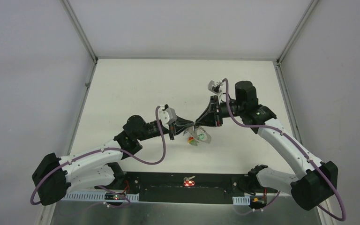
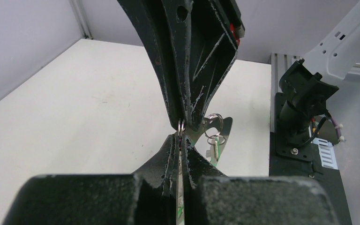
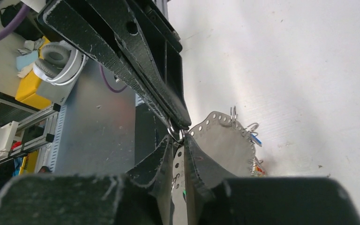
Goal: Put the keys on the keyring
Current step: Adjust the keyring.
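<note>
Grey walls box in a white desk [image 1: 122, 93], and over its middle the two arms meet nose to nose above the surface. From where I stand, the left tool [image 1: 193, 125] has its fingers pressed flat together. Its own wrist view shows a thin bright edge of metal running between them, so I take it to be clamped on the top of the keyring [image 1: 205, 137]. The right tool [image 1: 201, 123] comes in from the far right side, its tips at the same spot, by a small split ring [image 2: 181, 125]. Its fingers show a narrow slit between them, and I cannot tell whether they pinch that ring or only rest beside it.

The keyring hangs below the two tips, clear of the desk. It is a thin grey piece with an uneven rim and a row of holes along it. The keys [image 1: 194, 140] dangle from it, one green-headed and one red-headed plain from above. More small rings show along the rim in the right wrist view.

My guess is that the job is well along. At least two keys look already hung, and the tools seem busy with one more ring where they meet. Whether any keys wait elsewhere, I cannot make out.
</note>
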Action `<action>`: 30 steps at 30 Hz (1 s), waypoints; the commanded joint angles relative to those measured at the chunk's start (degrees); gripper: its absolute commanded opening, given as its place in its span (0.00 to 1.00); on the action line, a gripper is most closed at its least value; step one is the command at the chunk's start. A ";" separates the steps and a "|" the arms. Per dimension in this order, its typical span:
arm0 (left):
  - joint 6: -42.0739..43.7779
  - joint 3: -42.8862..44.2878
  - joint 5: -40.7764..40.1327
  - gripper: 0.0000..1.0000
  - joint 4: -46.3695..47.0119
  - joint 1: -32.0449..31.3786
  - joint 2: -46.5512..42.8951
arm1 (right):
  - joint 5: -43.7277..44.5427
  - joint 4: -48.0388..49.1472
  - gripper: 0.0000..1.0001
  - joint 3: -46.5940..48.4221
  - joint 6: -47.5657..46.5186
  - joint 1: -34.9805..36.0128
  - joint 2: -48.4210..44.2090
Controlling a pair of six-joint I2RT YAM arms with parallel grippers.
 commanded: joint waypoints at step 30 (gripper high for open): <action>-2.56 0.48 -10.94 0.00 6.17 -0.50 -2.27 | -4.78 6.22 0.08 -2.19 5.41 1.38 -0.70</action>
